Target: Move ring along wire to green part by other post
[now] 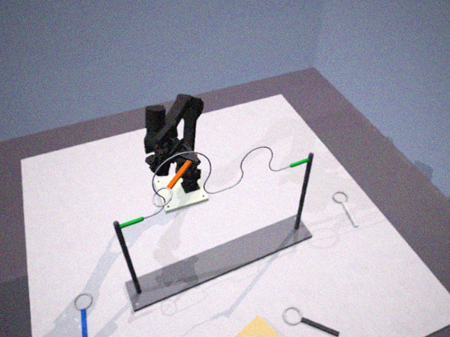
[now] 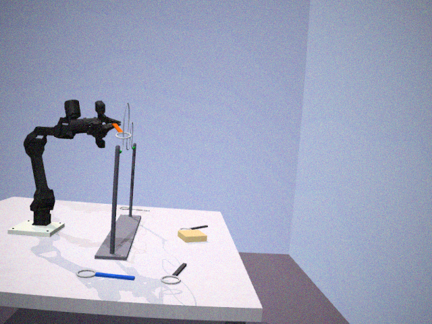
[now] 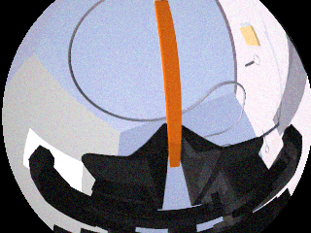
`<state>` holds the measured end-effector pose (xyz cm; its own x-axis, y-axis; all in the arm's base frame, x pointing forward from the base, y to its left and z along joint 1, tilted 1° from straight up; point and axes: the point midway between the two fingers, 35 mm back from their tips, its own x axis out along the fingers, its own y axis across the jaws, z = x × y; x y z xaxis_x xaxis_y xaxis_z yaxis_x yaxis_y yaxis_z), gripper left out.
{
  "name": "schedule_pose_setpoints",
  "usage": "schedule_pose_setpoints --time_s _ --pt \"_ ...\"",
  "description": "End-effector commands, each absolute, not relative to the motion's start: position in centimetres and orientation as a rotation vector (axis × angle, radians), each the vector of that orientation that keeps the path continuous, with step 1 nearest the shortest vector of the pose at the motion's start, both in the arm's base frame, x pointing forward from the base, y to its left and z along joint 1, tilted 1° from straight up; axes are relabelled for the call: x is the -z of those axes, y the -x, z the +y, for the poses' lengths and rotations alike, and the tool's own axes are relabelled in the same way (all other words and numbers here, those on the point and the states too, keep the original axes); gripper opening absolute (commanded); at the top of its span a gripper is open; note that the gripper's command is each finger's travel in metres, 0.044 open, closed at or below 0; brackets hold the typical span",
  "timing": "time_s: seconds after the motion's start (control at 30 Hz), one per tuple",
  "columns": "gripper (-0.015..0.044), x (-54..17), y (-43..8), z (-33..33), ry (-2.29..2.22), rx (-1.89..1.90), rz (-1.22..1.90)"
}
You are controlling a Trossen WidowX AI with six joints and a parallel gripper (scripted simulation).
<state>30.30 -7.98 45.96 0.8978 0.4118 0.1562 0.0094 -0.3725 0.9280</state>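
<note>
My gripper [image 1: 194, 158] [image 2: 116, 123] [image 3: 170, 127] is shut on the orange handle [image 1: 180, 173] [image 2: 117, 127] [image 3: 171, 73], near its end away from the ring. The pale ring [image 1: 162, 205] [image 2: 123, 138] is around the thin grey wire [image 1: 241, 169] [image 3: 70, 63], at the lower left of the big loop in the top view. It is a little past the inner end of the left green part [image 1: 131, 222]. The handle slants up and right from it there. The other green part [image 1: 299, 162] is at the right post [image 1: 304, 193]. Whether ring and wire touch cannot be told.
The left post [image 1: 127, 259] [image 2: 115, 198] stands on the grey base [image 1: 223, 257]. A blue-handled ring [image 1: 84, 327] [image 2: 115, 276], a black-handled ring [image 1: 319, 326], a pale-handled ring [image 1: 348, 214] and a yellow block [image 1: 257, 334] [image 2: 192, 235] lie on the table.
</note>
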Motion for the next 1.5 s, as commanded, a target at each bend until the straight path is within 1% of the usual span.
schedule_pose_setpoints --time_s 0.0,0.53,1.47 --pt "-0.0150 -46.9 -30.4 -8.5 -1.962 -0.444 0.297" --pt "-0.0150 -47.9 -30.4 -9.1 -1.933 -0.436 0.305" --pt "-0.0150 -46.9 -30.4 -8.9 -1.607 -0.361 0.358"
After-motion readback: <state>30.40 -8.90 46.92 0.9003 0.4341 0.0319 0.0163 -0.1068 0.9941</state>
